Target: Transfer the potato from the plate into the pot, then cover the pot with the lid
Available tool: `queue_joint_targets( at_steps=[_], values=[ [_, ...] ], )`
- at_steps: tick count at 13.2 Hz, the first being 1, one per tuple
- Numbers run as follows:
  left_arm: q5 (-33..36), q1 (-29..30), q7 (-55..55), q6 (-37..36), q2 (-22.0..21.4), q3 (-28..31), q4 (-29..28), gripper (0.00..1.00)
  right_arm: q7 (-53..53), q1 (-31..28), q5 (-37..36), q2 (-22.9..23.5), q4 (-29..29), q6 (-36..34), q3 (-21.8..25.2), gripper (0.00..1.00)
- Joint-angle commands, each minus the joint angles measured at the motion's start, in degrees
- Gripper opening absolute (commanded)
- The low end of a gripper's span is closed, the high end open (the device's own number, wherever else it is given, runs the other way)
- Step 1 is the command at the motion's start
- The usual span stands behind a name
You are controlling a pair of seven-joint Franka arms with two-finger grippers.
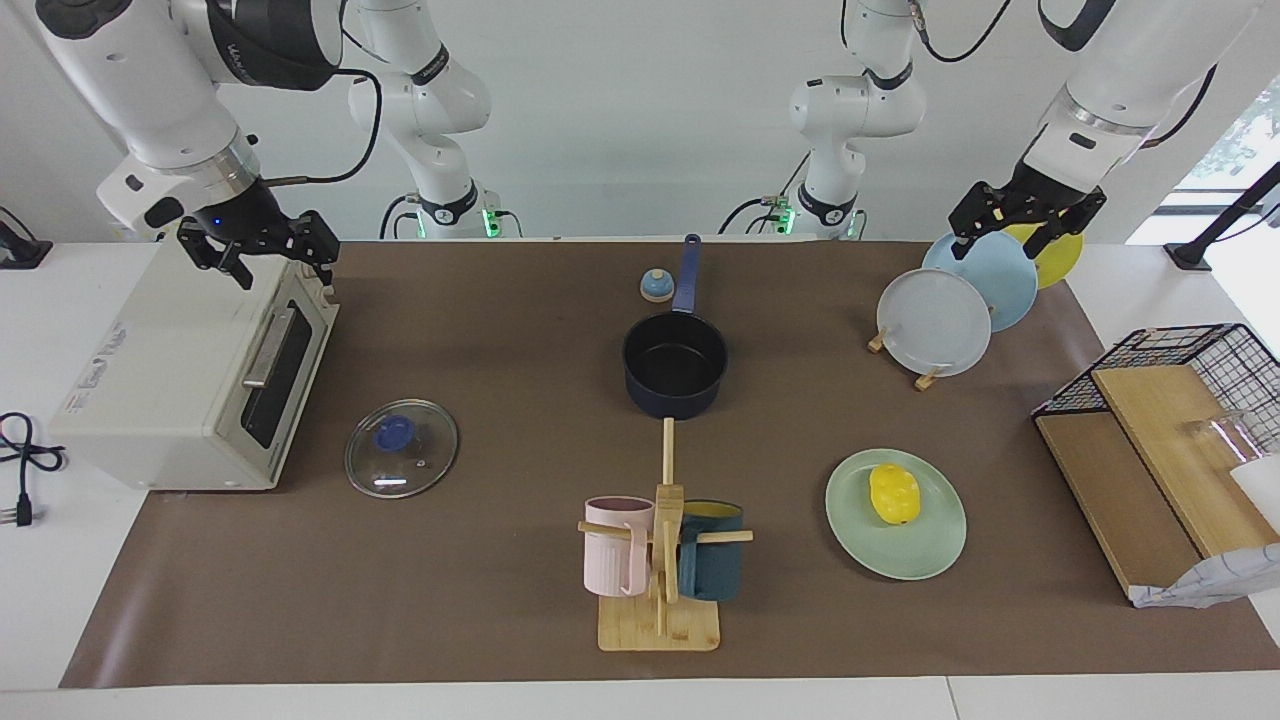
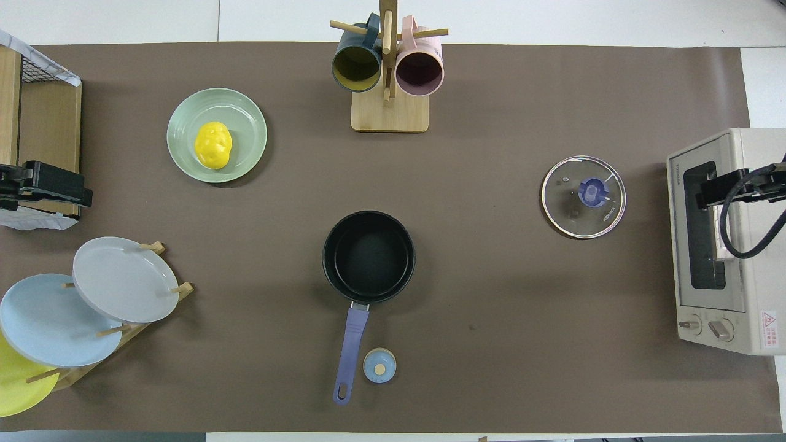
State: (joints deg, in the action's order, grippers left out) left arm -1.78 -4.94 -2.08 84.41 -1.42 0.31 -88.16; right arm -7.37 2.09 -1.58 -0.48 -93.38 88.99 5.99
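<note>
Brown mat over a white worktop (image 1: 40, 640): nothing begun. The potato (image 1: 894, 493) lies on the mint plate (image 1: 935, 545), the saucepan (image 1: 675, 366) empty mid-table, the glass lid (image 1: 401, 448) by the toaster oven (image 1: 190, 380). Left gripper (image 1: 1020, 225) near the plate rack (image 1: 925, 345) and right gripper (image 1: 262, 252) over the oven hang released. Next, I'd judge: left descends onto the potato

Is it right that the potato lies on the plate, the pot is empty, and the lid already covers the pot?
Not quite. The potato lies on the plate and the pot is empty, but the lid does not cover it: it lies flat on the mat, apart from the pot, toward the right arm's end. The facing view shows this.
</note>
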Motion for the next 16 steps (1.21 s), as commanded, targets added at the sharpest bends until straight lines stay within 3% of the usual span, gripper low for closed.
queue_joint_targets(
  at_steps=[1,11,15,16],
  values=[
    [0.7,-0.9,2.2,0.8,-1.9,0.1,-3.0,1.00,-1.6,-0.7,0.2,-1.1,-1.1,0.4,-0.3,1.00],
    [0.5,-0.9,-0.4,11.6,-1.4,0.0,-6.5,1.00,-1.6,-0.7,0.2,-1.1,-1.2,0.4,-0.3,1.00],
    [-0.1,-0.9,0.0,15.6,8.6,0.0,-3.2,1.00,-1.6,-0.6,0.3,-1.1,-1.2,0.4,-0.3,1.00],
    [-1.1,-0.9,0.1,16.4,12.9,-0.1,-1.3,1.00,-1.6,-0.7,0.2,-1.1,-1.2,0.4,-0.3,1.00]
  ],
)
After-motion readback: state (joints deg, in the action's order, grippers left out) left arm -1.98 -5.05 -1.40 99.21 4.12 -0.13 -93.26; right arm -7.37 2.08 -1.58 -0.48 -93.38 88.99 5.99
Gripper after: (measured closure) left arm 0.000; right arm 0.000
